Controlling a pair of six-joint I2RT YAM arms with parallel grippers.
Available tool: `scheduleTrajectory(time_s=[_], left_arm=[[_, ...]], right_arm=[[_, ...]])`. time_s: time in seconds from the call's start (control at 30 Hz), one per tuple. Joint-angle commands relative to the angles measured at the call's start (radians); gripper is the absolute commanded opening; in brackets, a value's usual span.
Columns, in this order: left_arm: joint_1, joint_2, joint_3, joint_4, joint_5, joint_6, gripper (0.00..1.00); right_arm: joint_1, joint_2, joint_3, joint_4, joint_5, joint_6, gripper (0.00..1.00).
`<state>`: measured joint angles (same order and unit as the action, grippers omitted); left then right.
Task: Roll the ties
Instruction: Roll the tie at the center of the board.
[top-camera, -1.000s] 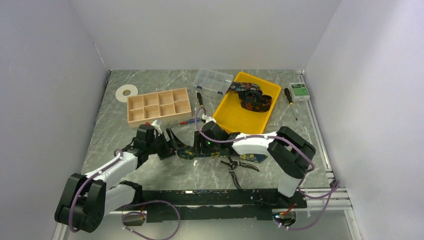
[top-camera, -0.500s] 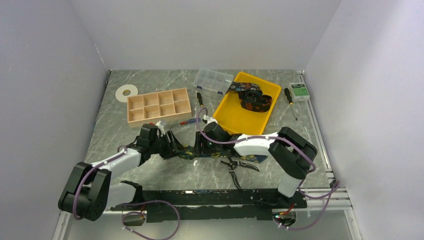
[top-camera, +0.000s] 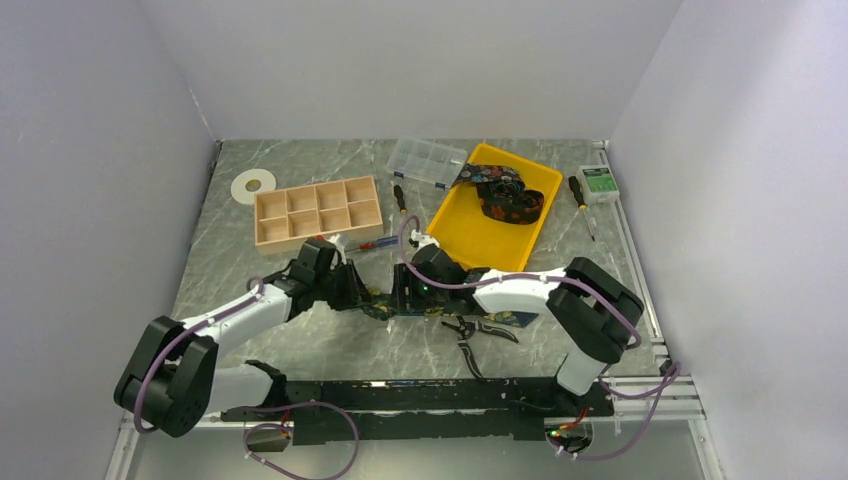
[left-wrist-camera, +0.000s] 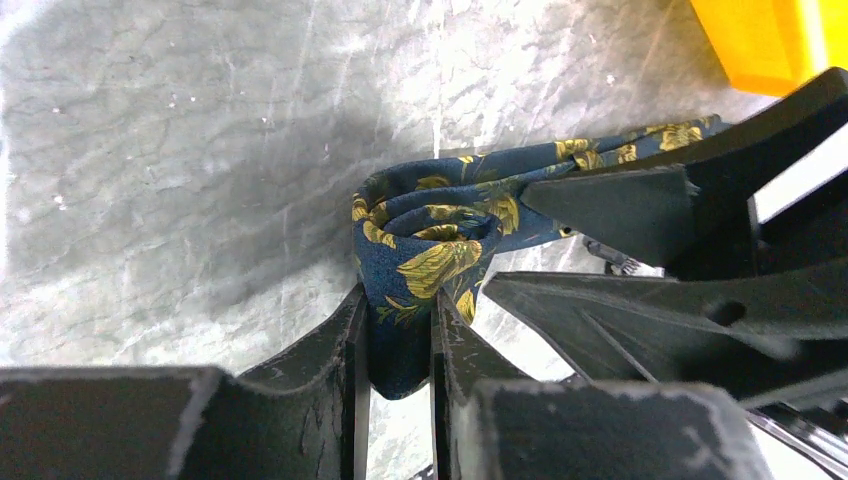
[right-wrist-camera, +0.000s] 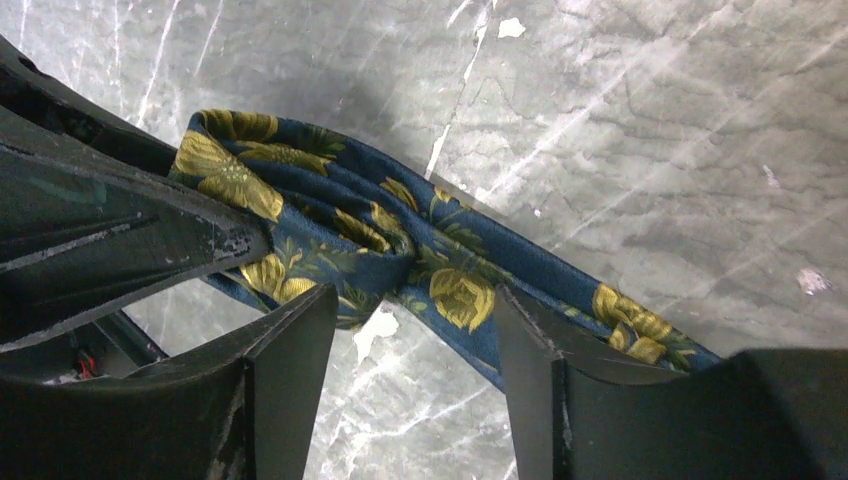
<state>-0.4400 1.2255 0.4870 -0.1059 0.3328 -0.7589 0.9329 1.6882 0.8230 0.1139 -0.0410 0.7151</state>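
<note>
1. The marble table carried everything; the yellow tray sat toward its far right.
2. A wooden compartment box lay to the left of the yellow tray, apart from it.
3. A clear plastic organizer stood just beside the yellow tray's far-left corner.
4. The bundled ties lay in a dark heap inside the yellow tray, at its far end.
5. The navy tie, patterned with yellow flowers, lay on the table on the near side of the yellow tray. One end was folded into a loose coil and the strip trailed off to the right.
6. The left gripper was nearly closed, with a fold of the navy tie's coiled end pinched between its fingers. It was near-left of the yellow tray.
7. The right gripper faced it closely. Its jaws stood well apart over the flat strip and clamped nothing.
8. Black-handled pliers lay nearer the arm bases than the yellow tray, on the near side of the tie.
9. A screwdriver and a green-labelled box lay to the right of the yellow tray.
10. A white ring lay far to the left of the yellow tray.
</note>
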Motion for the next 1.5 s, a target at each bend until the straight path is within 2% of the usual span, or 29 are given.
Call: scheduleTrajectory(time_s=[0.0, 0.2, 0.43, 0.63, 0.8, 0.93, 1.27, 1.37, 1.47], left_arm=[[-0.037, -0.027, 0.102, -0.201, -0.173, 0.045, 0.03], [-0.100, -0.014, 0.224, -0.454, -0.437, 0.040, 0.03], [-0.206, 0.091, 0.376, -0.677, -0.711, -0.043, 0.03], [-0.328, 0.285, 0.548, -0.880, -0.932, -0.192, 0.03], [-0.416, 0.503, 0.699, -1.030, -1.042, -0.304, 0.03], [-0.454, 0.627, 0.794, -1.093, -1.078, -0.347, 0.03], [-0.528, 0.731, 0.889, -1.004, -1.010, -0.285, 0.03], [-0.539, 0.730, 0.897, -0.961, -0.973, -0.262, 0.07], [-0.543, 0.718, 0.886, -0.899, -0.926, -0.226, 0.19]], right_arm=[[-0.011, -0.101, -0.012, -0.054, 0.013, -0.009, 0.66], [-0.037, -0.269, -0.071, -0.109, 0.074, -0.048, 0.69], [-0.077, -0.443, -0.176, -0.182, 0.149, -0.084, 0.69], [-0.097, -0.559, -0.274, -0.192, 0.165, -0.073, 0.69], [-0.107, -0.653, -0.330, -0.223, 0.175, -0.065, 0.70], [-0.112, -0.718, -0.351, -0.255, 0.186, -0.065, 0.70], [-0.117, -0.789, -0.392, -0.283, 0.202, -0.065, 0.70], [-0.119, -0.786, -0.393, -0.282, 0.203, -0.063, 0.70], [-0.118, -0.790, -0.396, -0.280, 0.204, -0.061, 0.70]])
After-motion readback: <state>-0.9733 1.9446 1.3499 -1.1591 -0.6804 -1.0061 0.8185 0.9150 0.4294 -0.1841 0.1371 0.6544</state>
